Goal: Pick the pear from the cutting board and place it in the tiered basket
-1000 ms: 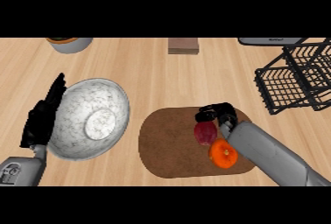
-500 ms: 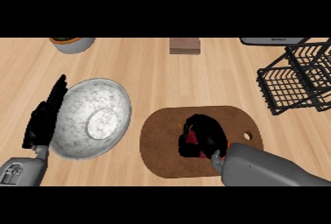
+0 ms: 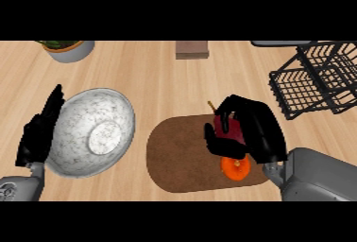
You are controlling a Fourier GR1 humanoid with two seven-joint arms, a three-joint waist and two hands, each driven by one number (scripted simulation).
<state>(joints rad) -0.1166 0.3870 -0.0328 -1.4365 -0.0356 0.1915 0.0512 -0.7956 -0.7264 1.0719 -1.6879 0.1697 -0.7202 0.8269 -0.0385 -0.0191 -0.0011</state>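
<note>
A dark red pear (image 3: 228, 130) with a thin stem sits inside my right hand (image 3: 257, 128), whose fingers and thumb are curled round it. Hand and pear are over the right part of the brown cutting board (image 3: 180, 158); whether the pear touches the board is hidden. An orange fruit (image 3: 235, 168) lies on the board just below the hand. The black wire tiered basket (image 3: 313, 80) stands at the upper right, apart from the hand. My left hand (image 3: 38, 130) rests open at the left edge, fingers straight, beside a bowl.
A large marbled white bowl (image 3: 94, 132) lies left of the board, close to my left hand. A potted plant (image 3: 66, 48) stands at the far left back, and a small brown block (image 3: 191, 49) at the back middle.
My right hand, shut on the pear, has shifted up and to the right over the board, uncovering the orange fruit again. The left hand has not moved.
</note>
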